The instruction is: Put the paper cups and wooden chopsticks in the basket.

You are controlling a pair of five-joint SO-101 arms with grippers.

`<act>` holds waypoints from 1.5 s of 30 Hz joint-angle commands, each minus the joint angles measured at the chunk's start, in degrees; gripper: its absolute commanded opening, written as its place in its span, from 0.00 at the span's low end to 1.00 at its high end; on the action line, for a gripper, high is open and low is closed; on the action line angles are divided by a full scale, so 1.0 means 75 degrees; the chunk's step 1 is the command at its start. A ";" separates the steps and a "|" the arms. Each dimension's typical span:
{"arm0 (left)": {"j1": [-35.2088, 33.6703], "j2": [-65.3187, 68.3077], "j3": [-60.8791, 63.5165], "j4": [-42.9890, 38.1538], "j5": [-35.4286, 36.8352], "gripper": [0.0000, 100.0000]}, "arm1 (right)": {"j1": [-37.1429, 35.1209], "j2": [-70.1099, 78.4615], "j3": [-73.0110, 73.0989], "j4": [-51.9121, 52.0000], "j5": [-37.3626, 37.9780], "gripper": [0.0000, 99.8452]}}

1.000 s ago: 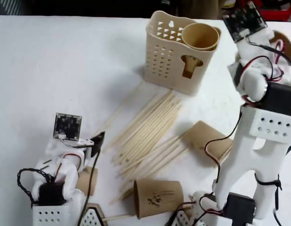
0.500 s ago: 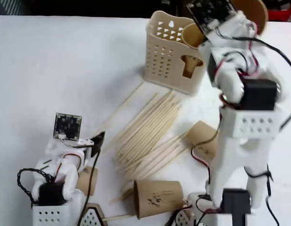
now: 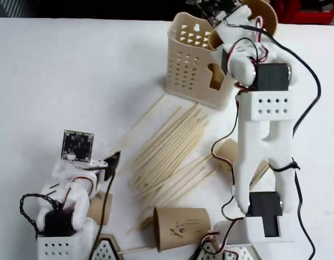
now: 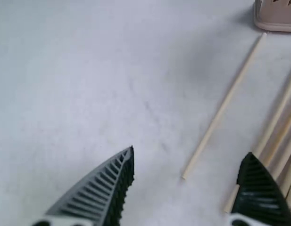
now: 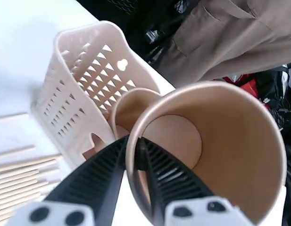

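White bench (image 3: 58, 70) spreads under both arms, with a dark room beyond its far edge; the basket (image 3: 191, 65) stands upright at the far side; the right end effector (image 5: 134, 141) is clamped on the rim of a cup (image 5: 216, 150), one finger inside and one outside; that cup hangs tilted, mouth toward the wrist camera, just beside the basket's end, where a second cup (image 5: 131, 110) sits inside, mouth up; chopsticks (image 3: 167, 157) lie loose in a fan on the bench between the basket and the arm bases; a third cup (image 3: 180, 227) lies on its side at the near end of the fan; a fourth cup (image 3: 226, 154) lies partly hidden under the right arm; the left end effector (image 4: 190, 151) hangs low over the bench, fingers apart and holding nothing, near a lone chopstick (image 4: 225, 106).
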 commanded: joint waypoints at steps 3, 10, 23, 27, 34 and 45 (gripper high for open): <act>-0.0053 -0.0076 -0.0070 -0.0199 -0.0094 0.35 | -0.0369 -0.0088 -0.0305 -0.0170 -0.0082 0.02; -0.0053 -0.0076 -0.0070 -0.0199 -0.0094 0.35 | -0.0346 0.0229 -0.0305 -0.0170 -0.0094 0.02; -0.0053 -0.0076 -0.0070 -0.0199 -0.0094 0.35 | -0.0193 0.0451 -0.0316 -0.0147 -0.0680 0.06; -0.0053 -0.0076 -0.0070 -0.0199 -0.0094 0.35 | -0.0182 0.0123 -0.0305 0.0064 -0.1043 0.20; -0.0053 -0.0076 -0.0070 -0.0199 -0.0094 0.35 | -0.0217 -0.0686 -0.0305 0.1037 -0.1114 0.24; -0.0053 -0.0076 -0.0070 -0.0199 -0.0094 0.35 | 0.0252 -0.1565 -0.0258 0.3393 -0.1102 0.24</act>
